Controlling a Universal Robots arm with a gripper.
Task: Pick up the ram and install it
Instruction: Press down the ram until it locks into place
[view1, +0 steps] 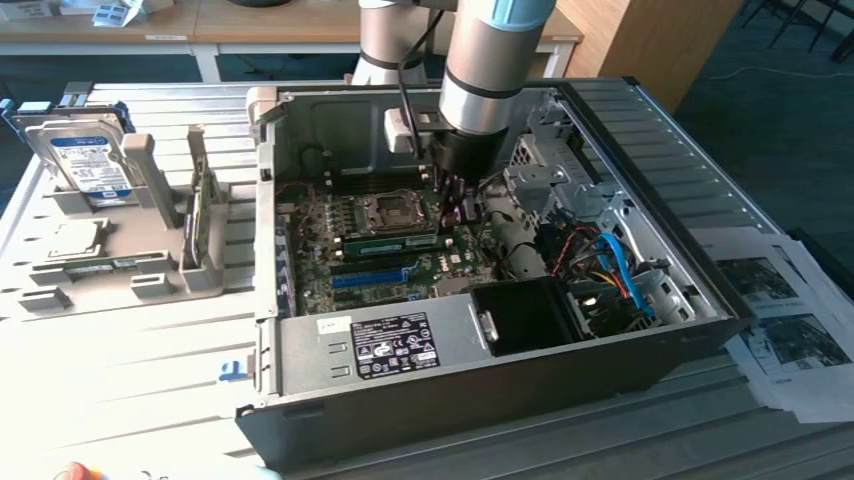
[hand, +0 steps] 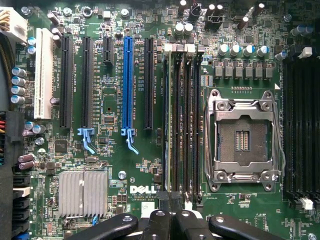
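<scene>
The ram (view1: 395, 241) lies seated on the motherboard (view1: 367, 262) inside the open computer case (view1: 641, 350), just beside the empty processor socket (view1: 395, 209). In the wrist view it stands edge-on in a memory slot (hand: 166, 125), next to the socket (hand: 242, 140). The fingers (hand: 160, 225) are pressed together directly over it, holding nothing. The case sits on the worktop (view1: 120, 360).

The shut black gripper (hand: 170, 216) hangs inside the open grey metal computer case (view1: 441, 350), its fingertips just above the bank of narrow black memory slots (hand: 182, 120). To one side of the fingers the square silver processor socket (hand: 243, 140) lies low and flat; to the other stands the long blue expansion slot (hand: 128, 87). Past the arm, red and blue cables (view1: 607, 262) and a black boxy drive cage (view1: 534, 315) crowd the case's wall at the exterior view's right.
</scene>
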